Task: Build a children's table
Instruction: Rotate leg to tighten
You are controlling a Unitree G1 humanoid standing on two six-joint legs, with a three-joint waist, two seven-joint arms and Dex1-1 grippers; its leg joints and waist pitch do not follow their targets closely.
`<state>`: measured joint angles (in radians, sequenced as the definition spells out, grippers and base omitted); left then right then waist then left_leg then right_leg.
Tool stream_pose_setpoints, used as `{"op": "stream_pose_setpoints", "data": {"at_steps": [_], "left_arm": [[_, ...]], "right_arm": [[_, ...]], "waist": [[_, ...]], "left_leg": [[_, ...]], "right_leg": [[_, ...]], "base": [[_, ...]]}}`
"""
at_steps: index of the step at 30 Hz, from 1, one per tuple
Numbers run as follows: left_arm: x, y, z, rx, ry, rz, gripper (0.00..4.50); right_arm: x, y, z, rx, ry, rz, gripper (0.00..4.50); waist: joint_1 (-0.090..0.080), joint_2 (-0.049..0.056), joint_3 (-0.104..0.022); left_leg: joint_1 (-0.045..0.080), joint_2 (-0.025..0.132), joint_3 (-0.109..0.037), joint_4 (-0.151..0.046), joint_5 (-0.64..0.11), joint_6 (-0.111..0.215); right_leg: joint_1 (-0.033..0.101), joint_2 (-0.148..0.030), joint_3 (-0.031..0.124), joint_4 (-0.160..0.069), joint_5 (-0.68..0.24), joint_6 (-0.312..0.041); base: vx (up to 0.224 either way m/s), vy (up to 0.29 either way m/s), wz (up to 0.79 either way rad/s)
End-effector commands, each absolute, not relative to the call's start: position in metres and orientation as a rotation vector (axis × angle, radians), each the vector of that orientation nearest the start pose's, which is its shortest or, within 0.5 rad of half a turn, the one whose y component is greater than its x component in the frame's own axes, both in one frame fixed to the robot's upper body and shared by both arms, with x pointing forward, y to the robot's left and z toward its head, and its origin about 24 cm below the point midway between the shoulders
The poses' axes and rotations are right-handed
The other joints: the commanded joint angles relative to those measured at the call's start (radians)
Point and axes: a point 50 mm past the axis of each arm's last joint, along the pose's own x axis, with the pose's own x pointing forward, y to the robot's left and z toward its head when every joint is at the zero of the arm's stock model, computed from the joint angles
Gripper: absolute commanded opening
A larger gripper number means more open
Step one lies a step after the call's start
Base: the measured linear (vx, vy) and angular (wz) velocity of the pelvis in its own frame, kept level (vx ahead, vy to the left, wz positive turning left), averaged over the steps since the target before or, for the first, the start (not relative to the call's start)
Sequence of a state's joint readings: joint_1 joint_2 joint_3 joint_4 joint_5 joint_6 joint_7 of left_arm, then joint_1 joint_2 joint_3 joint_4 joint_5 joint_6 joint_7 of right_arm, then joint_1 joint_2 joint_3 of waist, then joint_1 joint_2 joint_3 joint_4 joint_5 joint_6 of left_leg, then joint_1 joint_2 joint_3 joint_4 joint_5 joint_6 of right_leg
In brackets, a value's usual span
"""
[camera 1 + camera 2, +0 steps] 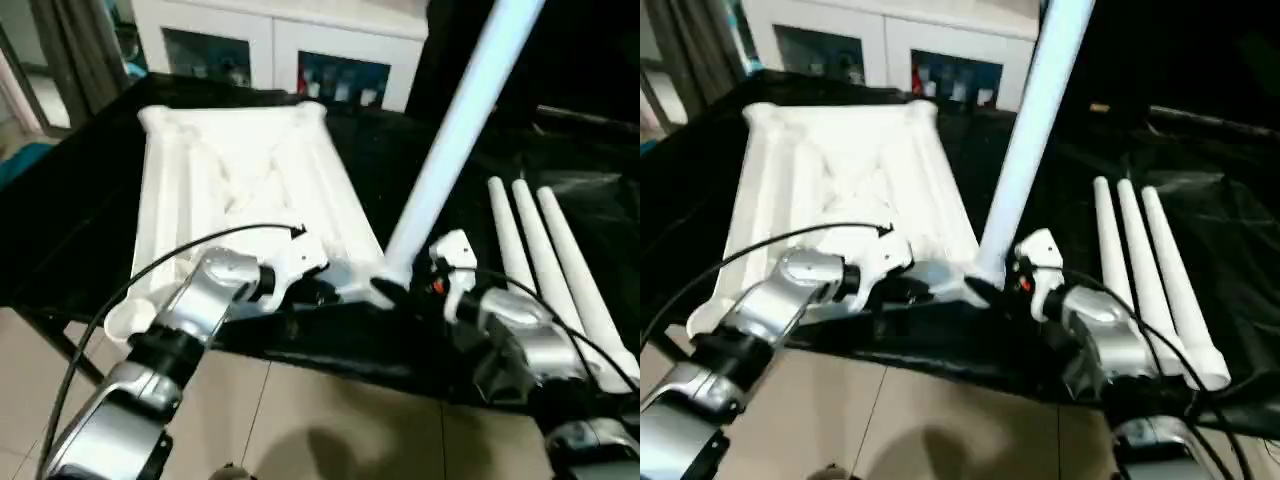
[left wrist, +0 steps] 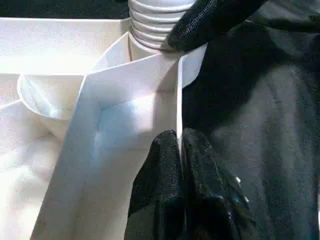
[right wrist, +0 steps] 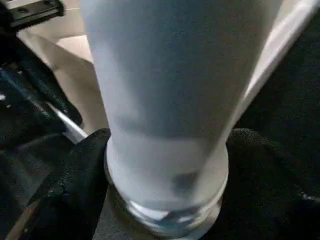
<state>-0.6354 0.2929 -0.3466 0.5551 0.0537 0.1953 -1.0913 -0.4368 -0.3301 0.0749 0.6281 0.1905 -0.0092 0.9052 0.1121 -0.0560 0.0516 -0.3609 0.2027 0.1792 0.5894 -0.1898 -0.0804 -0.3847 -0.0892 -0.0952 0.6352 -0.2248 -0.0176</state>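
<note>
At the near edge of the black table (image 1: 80,190), our two grippers met at the near right corner of the tabletop (image 1: 240,170), which lay upside down with its ribs facing up. Our left gripper (image 2: 179,142) was pinched shut on the thin rim of that corner, one finger on each side of the plastic wall. Our right gripper (image 3: 165,165) stood wide, its two fingers (image 3: 75,180) set on either side of the base of a leg (image 1: 450,130), touching it just above the threaded end. That leg stood in the corner socket and leaned up and away to the right.

We judged the parts to be light, hollow, smooth plastic: stiff enough to keep shape, but slippery under rubber fingers. The leg seemed best held low, close to the socket, where a twist would carry straight into the thread. The top seemed best held by its rim, as the left gripper held it, to stop it turning.

Farther right, three spare legs (image 1: 560,270) lay side by side on the black cloth. At the far side stood a white cabinet (image 1: 270,40).
</note>
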Motion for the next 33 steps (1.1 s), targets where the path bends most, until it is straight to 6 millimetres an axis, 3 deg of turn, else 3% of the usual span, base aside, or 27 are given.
{"op": "stream_pose_setpoints", "data": {"at_steps": [1, 5, 6, 8, 16, 21, 24, 26, 27, 29, 33], "left_arm": [[0.314, 0.090, 0.055, 0.412, 0.430, -1.387, 0.00], [0.313, 0.091, 0.055, 0.416, 0.434, -1.388, 0.00], [0.313, 0.092, 0.055, 0.419, 0.436, -1.386, 0.00], [0.313, 0.092, 0.055, 0.419, 0.437, -1.385, 0.00], [0.312, 0.095, 0.054, 0.419, 0.444, -1.379, 0.00], [0.312, 0.095, 0.053, 0.416, 0.451, -1.371, 0.00], [0.319, 0.090, 0.051, 0.402, 0.456, -1.282, 0.00], [0.332, 0.080, 0.049, 0.387, 0.468, -1.113, 0.00], [0.335, 0.078, 0.048, 0.385, 0.471, -1.076, 0.00], [0.342, 0.069, 0.048, 0.374, 0.478, -0.971, 0.00], [0.346, 0.040, 0.054, 0.328, 0.470, -0.917, 0.00]], "right_arm": [[0.312, -0.176, 0.041, -0.108, 0.230, 0.906, 3.82], [0.313, -0.175, 0.041, -0.121, 0.241, 0.933, 3.82], [0.312, -0.175, 0.040, -0.117, 0.246, 0.946, 3.56], [0.312, -0.174, 0.040, -0.115, 0.247, 0.951, 3.47], [0.310, -0.170, 0.036, -0.096, 0.255, 0.974, 2.85], [0.310, -0.170, 0.033, -0.069, 0.257, 0.945, 2.74], [0.314, -0.172, 0.022, -0.035, 0.292, 0.800, 2.74], [0.323, -0.176, 0.011, 0.012, 0.323, 0.545, 2.74], [0.325, -0.177, 0.008, 0.030, 0.331, 0.486, 2.74], [0.328, -0.175, 0.002, 0.100, 0.350, 0.340, 2.74], [0.334, -0.159, -0.004, 0.164, 0.379, 0.196, 2.73]], "waist": [[-0.003, 0.000, -0.060], [-0.002, -0.004, -0.060], [-0.002, -0.003, -0.061], [-0.001, -0.007, -0.061], [0.000, -0.006, -0.062], [-0.001, -0.004, -0.062], [-0.003, -0.002, -0.060], [-0.010, -0.002, -0.055], [-0.014, -0.004, -0.054], [-0.015, -0.003, -0.056], [-0.015, -0.002, -0.060]], "left_leg": [[0.006, 0.041, -0.008, -0.067, -0.107, 0.069], [0.006, 0.040, -0.007, -0.065, -0.091, 0.076], [0.006, 0.039, -0.007, -0.065, -0.090, 0.077], [0.005, 0.040, -0.007, -0.064, -0.089, 0.079], [0.003, 0.039, -0.008, -0.063, -0.071, 0.084], [0.004, 0.039, -0.008, -0.063, -0.070, 0.085], [0.005, 0.040, -0.008, -0.065, -0.084, 0.075], [0.008, 0.038, -0.006, -0.070, -0.121, 0.044], [0.010, 0.038, -0.009, -0.073, -0.151, 0.017], [0.013, 0.038, -0.011, -0.074, -0.170, 0.000], [0.009, 0.035, -0.009, -0.070, -0.139, 0.014]], "right_leg": [[0.051, -0.071, 0.062, -0.074, -0.036, -0.235], [0.050, -0.070, 0.061, -0.073, -0.025, -0.237], [0.050, -0.070, 0.061, -0.072, -0.025, -0.237], [0.051, -0.071, 0.061, -0.073, -0.026, -0.236], [0.052, -0.072, 0.061, -0.070, -0.021, -0.233], [0.051, -0.071, 0.060, -0.070, -0.013, -0.237], [0.049, -0.071, 0.060, -0.073, -0.034, -0.237], [0.044, -0.070, 0.061, -0.081, -0.099, -0.228], [0.045, -0.072, 0.061, -0.085, -0.166, -0.217], [0.045, -0.075, 0.062, -0.091, -0.206, -0.199], [0.046, -0.073, 0.063, -0.090, -0.155, -0.191]], "base": [[0.000, 0.000, 0.00], [0.000, 0.000, 0.00], [0.000, 0.000, 0.00], [0.000, 0.000, 0.00], [0.000, 0.000, 0.00], [0.000, 0.000, 0.00], [0.000, 0.000, 0.00], [0.000, 0.000, 0.00], [0.000, 0.000, 0.00], [0.000, 0.000, 0.00], [0.000, 0.000, 0.00]]}}
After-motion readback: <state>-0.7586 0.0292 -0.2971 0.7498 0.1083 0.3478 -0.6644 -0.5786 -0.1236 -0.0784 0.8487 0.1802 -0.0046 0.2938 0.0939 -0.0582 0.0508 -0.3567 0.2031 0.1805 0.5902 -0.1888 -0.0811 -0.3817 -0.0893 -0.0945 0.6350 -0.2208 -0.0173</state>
